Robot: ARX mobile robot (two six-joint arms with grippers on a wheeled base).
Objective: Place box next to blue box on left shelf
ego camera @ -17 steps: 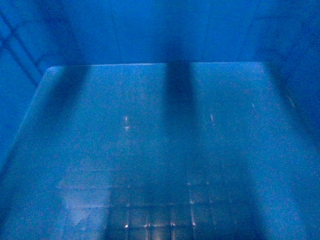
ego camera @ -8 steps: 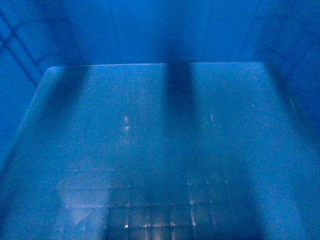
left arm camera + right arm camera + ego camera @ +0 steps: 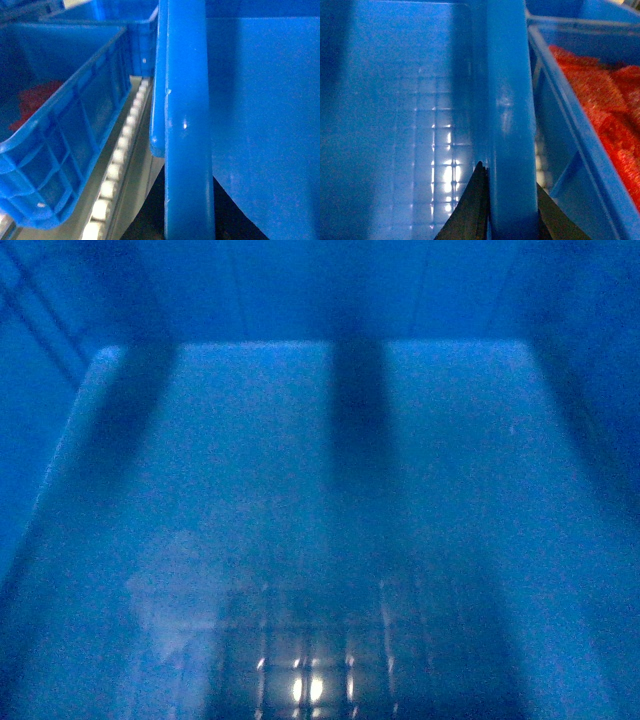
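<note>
The right gripper (image 3: 511,210) pinches the box (image 3: 507,115) by its rim at 6 o'clock, dark fingers on either side. The left gripper pinches the rim too; its dark fingers show on either side. The box floor fills the head view. Toward 9 o'clock, white rollers of the left shelf (image 3: 117,165) run beside a neighbouring blue bin (image 3: 65,130); at 3 o'clock, another bin (image 3: 580,145) holds red material (image 3: 605,95).

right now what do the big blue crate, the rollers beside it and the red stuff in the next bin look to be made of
The large bright-blue crate looks like moulded plastic: glossy, with highlights on its thick rolled rim and a faint grid on its floor. The small white roller wheels look like hard plastic, set in a pale grey rail that seems to be metal. The red-orange contents of the neighbouring blue bin look coarse and mesh-like, perhaps netting; I can't tell for certain.
</note>
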